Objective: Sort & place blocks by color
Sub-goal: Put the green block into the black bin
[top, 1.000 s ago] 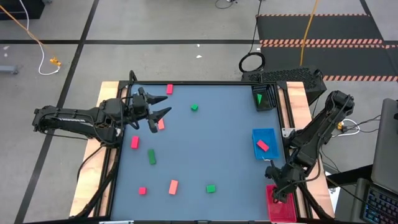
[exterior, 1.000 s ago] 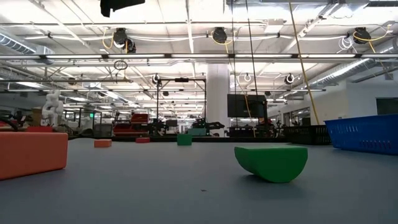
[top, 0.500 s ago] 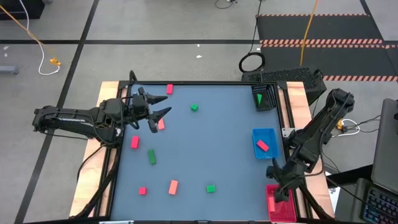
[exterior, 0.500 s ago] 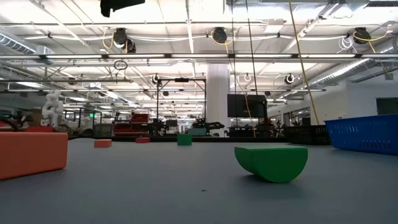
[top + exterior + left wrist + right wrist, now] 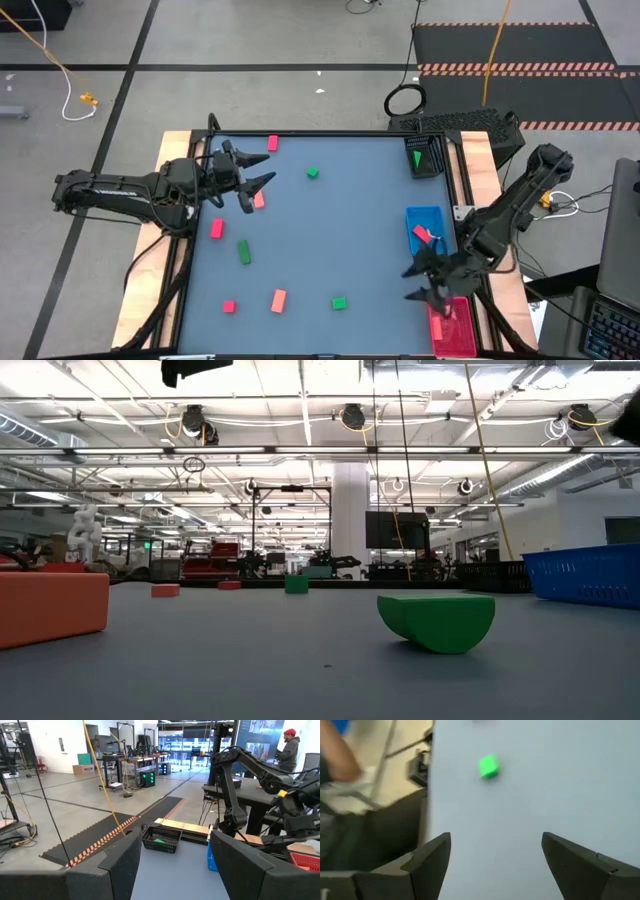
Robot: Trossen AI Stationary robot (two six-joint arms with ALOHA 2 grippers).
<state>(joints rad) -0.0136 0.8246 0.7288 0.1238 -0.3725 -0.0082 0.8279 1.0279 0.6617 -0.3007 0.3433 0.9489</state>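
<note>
The left tool [image 5: 255,184] is hovering released over a pink block [image 5: 259,200]. Other blocks are lying scattered across the worktop [image 5: 340,230]. The right tool [image 5: 418,282] is hanging released beside the red tray [image 5: 452,330].

1. The table [image 5: 330,230] carries scattered blocks, and three trays line its 3 o'clock edge.
2. The basket [image 5: 424,157] sits at 1 o'clock, the middle tray [image 5: 424,217] at 3 o'clock holding one block [image 5: 422,235], and the last tray [image 5: 455,330] at 5 o'clock.
3. Two blocks lie at 11 o'clock [image 5: 272,144] and 12 o'clock [image 5: 313,173].
4. Three blocks [image 5: 278,299] line the 6 o'clock edge.
</note>
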